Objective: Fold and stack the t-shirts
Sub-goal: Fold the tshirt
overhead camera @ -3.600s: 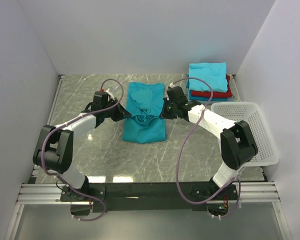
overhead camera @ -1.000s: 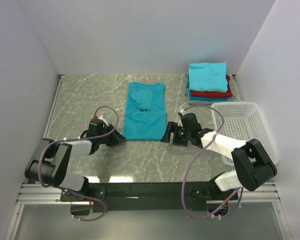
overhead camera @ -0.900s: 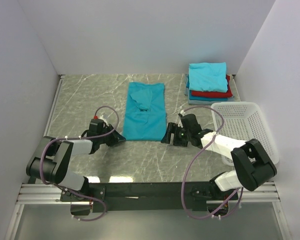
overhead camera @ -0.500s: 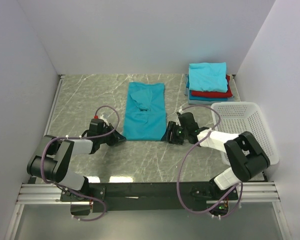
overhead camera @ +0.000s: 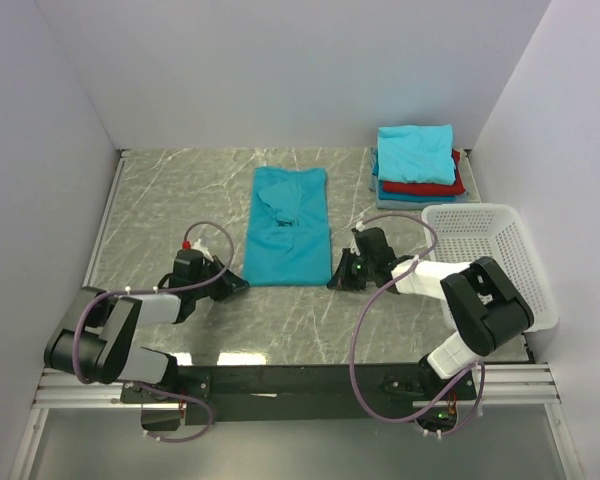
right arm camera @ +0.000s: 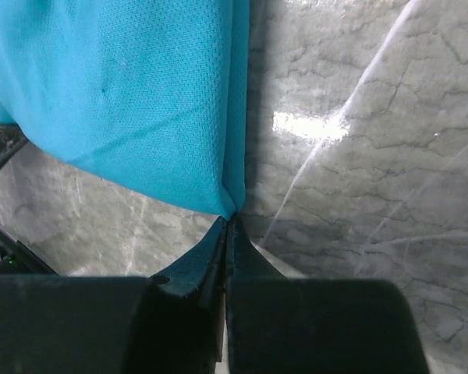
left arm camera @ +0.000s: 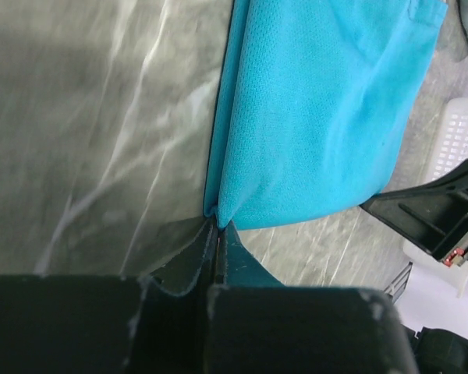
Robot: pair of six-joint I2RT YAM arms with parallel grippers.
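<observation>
The teal short-sleeved cloth t-shirt (overhead camera: 286, 225) lies as a long narrow strip in the middle of the grey marbled counter (overhead camera: 160, 200), and the left end effector (left arm camera: 217, 226) and right end effector (right arm camera: 228, 218) are each clenched on one corner of the near folded edge. To fold it in half well, I would raise both corners together, level, folded edge taut between them, and lay them squarely on the far edge.
</observation>
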